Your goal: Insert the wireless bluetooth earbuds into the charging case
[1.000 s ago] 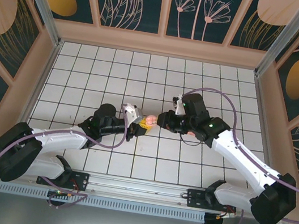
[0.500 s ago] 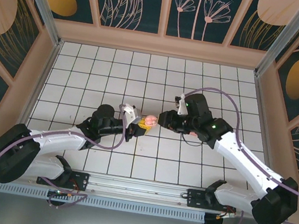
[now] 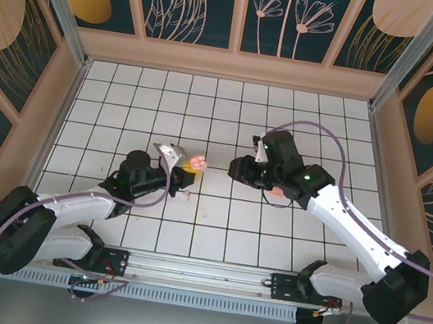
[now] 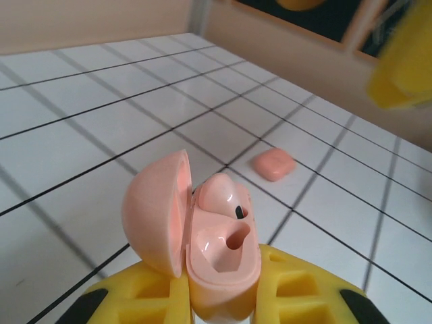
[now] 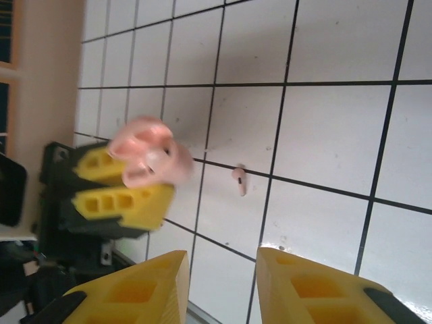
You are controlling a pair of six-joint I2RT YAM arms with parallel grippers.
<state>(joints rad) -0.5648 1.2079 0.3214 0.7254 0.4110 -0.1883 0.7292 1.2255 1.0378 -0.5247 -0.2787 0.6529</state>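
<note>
We see the left gripper (image 3: pixel 186 169) near the middle of the tabletop (image 3: pixel 127 97), a little toward its left edge. Its yellow jaws are clenched on the charging case (image 4: pixel 221 266). The case is held up off the tiles, and its lid (image 4: pixel 155 209) is swung open, standing to the left in the left wrist view. Inside we find one earbud (image 4: pixel 219 194) seated in the well farther from the jaws, rounded head up. The nearer well (image 4: pixel 233 237) is bare and glossy.

The second earbud (image 5: pixel 239 180) lies loose on the tabletop, on a white tile close to a dark grout line. It is apart from both grippers, and in the right wrist view it sits just beside the left gripper's jaws and the case they hold.

The right gripper (image 5: pixel 223 260) hangs over the middle of the tabletop, facing the left one across a small gap. Its jaws are released: we see bare tile between the two yellow fingers, and they grasp nothing. A purple cable (image 3: pixel 321 134) loops above the right arm toward the far edge.

Beyond the case in the left wrist view, a small salmon-pink rounded piece (image 4: pixel 273 164) rests flat on a tile, well apart from the case. We cannot tell what it is.
</note>
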